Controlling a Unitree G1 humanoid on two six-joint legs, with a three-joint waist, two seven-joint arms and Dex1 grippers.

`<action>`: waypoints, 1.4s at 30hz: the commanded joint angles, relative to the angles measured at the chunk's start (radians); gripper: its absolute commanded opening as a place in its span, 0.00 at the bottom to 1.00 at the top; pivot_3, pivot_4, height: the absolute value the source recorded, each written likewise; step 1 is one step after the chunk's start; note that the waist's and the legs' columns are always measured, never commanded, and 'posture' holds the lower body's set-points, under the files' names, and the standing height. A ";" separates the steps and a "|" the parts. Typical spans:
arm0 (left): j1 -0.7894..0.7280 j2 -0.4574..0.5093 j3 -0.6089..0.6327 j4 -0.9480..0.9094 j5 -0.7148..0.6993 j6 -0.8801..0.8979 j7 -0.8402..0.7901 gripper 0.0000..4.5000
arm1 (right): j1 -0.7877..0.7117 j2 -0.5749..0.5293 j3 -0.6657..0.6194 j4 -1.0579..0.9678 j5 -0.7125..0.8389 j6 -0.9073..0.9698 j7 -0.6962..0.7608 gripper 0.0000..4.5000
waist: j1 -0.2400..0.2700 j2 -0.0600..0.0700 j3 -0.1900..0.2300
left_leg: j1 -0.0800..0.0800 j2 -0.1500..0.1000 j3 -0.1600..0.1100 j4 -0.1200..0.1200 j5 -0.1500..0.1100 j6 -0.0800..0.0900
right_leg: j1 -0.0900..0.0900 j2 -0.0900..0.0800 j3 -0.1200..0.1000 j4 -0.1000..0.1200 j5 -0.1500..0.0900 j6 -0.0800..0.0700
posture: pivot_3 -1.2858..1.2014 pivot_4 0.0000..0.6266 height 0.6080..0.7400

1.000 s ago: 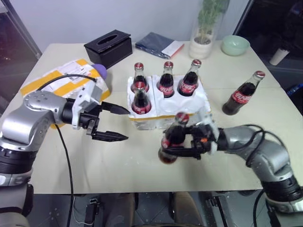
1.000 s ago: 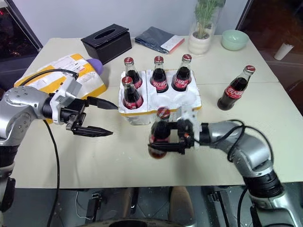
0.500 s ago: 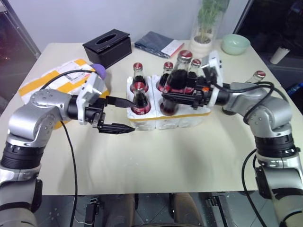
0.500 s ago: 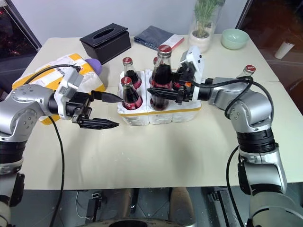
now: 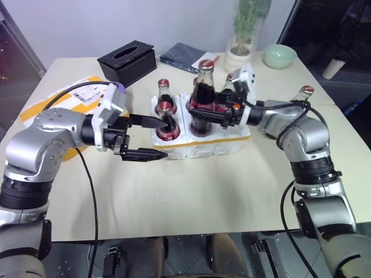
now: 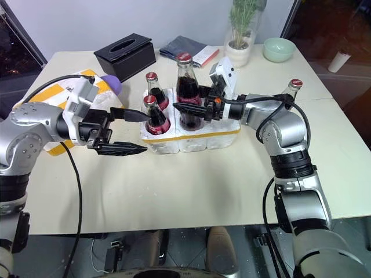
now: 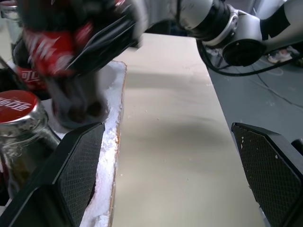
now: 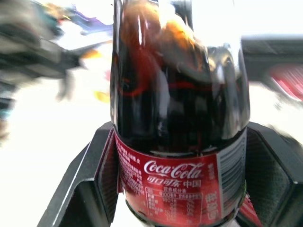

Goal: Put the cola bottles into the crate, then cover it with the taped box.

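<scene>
Centrally, the crate point(image 5: 200, 146) sits on a beige table point(image 5: 232, 191).

Left gripper point(image 5: 148, 138) wide apart, level; right gripper point(image 5: 200, 110) clamped, outstretched.

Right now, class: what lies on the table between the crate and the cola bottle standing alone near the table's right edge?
Between the crate and the lone cola bottle runs the right gripper's arm; both head views show it.
</scene>
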 commanded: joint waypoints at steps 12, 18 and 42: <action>-0.022 0.005 0.025 0.007 0.006 -0.036 0.015 1.00 | 0.054 0.043 -0.014 -0.091 -0.003 0.035 0.006 0.62 | -0.003 0.000 0.000 | -0.001 0.000 0.000 -0.003 0.000 0.000 | -0.002 0.000 0.000 0.000 0.000 -0.001 | 0.52 0.24 1.00; -0.031 -0.001 0.013 0.019 0.017 -0.051 0.009 1.00 | 0.075 0.079 -0.007 -0.140 -0.006 0.051 -0.024 0.62 | -0.006 0.000 0.000 | -0.013 0.000 0.000 -0.003 0.000 0.000 | -0.016 0.000 0.000 0.001 0.000 -0.001 | 0.52 0.24 1.00; -0.101 -0.111 -0.016 -0.024 -0.068 0.050 0.064 1.00 | 0.678 -0.302 -0.901 -0.875 0.365 0.627 -0.244 0.98 | 0.030 0.000 0.000 | -0.012 0.000 0.000 -0.001 0.001 -0.001 | -0.011 0.000 -0.001 0.000 0.000 -0.001 | 0.52 0.24 1.00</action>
